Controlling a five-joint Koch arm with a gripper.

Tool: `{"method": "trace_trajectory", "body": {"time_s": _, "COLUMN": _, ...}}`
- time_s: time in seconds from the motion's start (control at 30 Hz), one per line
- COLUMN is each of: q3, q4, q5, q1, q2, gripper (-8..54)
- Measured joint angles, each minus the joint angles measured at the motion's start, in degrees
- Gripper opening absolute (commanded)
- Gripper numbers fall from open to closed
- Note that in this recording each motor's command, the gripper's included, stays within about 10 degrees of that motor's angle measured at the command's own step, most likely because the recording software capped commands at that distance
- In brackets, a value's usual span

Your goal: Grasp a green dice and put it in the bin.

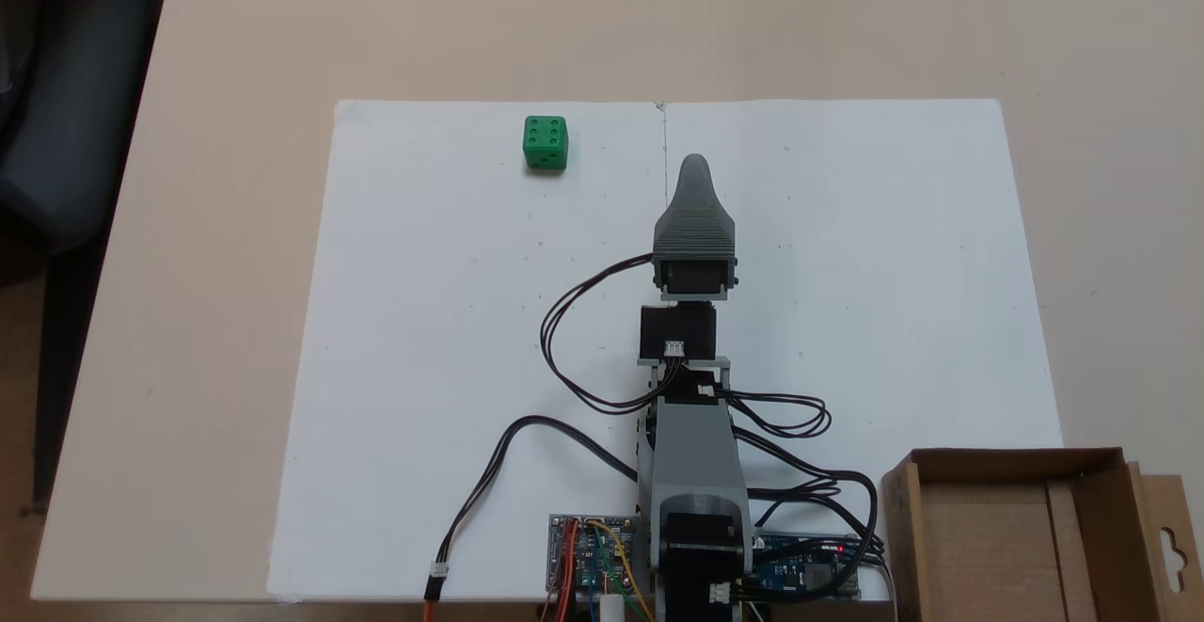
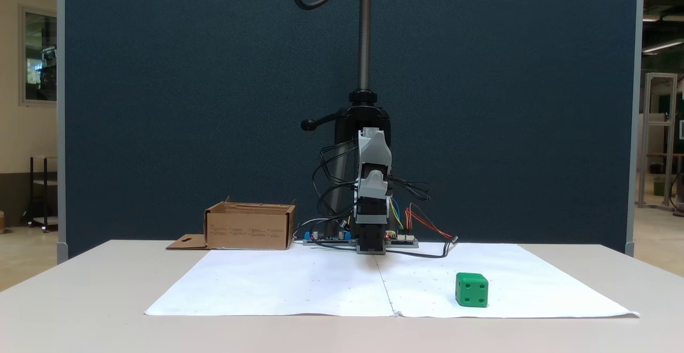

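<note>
Nothing done yet: green dice [image 1: 546, 143] sits untouched at ten o'clock from the gripper [image 1: 694, 168], whose opening I cannot tell; bin [image 1: 1025, 457] empty.

A beige flat counter [image 1: 188, 274] carries white paper sheets [image 1: 451, 321]; on them sits the small green plastic dice [image 1: 546, 143], the brown cardboard bin [image 1: 1016, 528] beside their corner.

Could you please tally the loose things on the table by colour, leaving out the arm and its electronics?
Green: 1, the green dice
Brown: 1, the cardboard bin
White: 2, the paper sheets lying side by side
Total: 4
</note>
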Motion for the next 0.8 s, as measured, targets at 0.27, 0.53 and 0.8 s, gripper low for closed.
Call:
{"method": "trace_trajectory", "body": {"time_s": 0.27, "q3": 0.0, "q4": 28.7, "q5": 3.1, "q1": -6.3, "q2": 0.0, "gripper": 42.2}}
{"method": "trace_trajectory", "body": {"time_s": 0.53, "q3": 0.0, "q4": 35.4, "q5": 3.2, "q1": -5.7, "q2": 0.0, "gripper": 42.5}}
{"method": "trace_trajectory", "body": {"time_s": 0.8, "q3": 0.0, "q4": 35.3, "q5": 3.2, "q1": -5.1, "q2": 0.0, "gripper": 42.5}}
